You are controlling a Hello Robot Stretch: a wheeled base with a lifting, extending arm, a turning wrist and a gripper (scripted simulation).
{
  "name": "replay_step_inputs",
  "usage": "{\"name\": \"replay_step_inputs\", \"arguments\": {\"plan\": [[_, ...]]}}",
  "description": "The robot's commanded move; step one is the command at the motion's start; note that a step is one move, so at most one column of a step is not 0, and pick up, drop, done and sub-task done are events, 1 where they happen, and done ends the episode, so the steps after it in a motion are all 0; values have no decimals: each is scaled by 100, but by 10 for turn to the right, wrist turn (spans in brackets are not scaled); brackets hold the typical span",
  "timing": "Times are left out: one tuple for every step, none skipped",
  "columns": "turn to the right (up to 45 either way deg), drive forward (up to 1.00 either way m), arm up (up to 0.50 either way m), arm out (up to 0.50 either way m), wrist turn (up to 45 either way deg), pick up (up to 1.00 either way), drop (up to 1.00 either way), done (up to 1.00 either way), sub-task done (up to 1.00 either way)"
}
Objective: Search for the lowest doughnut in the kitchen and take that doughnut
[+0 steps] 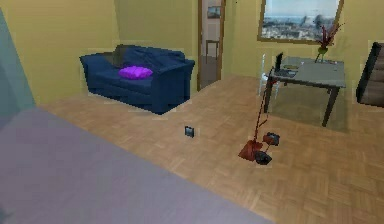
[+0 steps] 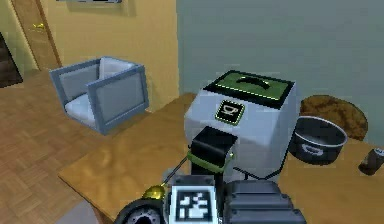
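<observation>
Low at the arm side view's bottom edge, the claw [image 2: 148, 208] shows as a dark rounded body just left of a white square with black marks [image 2: 197, 205], with the dark arm [image 2: 262, 203] beside it to the right. Its far end is hard to make out against the wooden tabletop [image 2: 120, 168], so I cannot tell how its fingers stand or whether it has hold of anything. Just beyond it stands a white boxy machine [image 2: 245, 115] with a dark-edged green top. Right of the machine is a dark pot [image 2: 318, 140], and behind the pot stands the rounded brown back of a chair. That is not the doughnut. It stands past the tabletop's back edge, well apart from the claw, with the machine between them. A grey-blue armchair [image 2: 100, 88] stands on the wood floor past the tabletop's left end. In the forward view, a blue sofa [image 1: 140, 78] with a purple cushion [image 1: 135, 72] stands against the yellow wall. A grey table [image 1: 308, 78] with a potted plant [image 1: 323, 45] sits to the right.
</observation>
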Motion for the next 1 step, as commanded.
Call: {"name": "replay_step_inputs", "arguments": {"plan": [[0,0,0,24,0,0,0,0,0]]}}
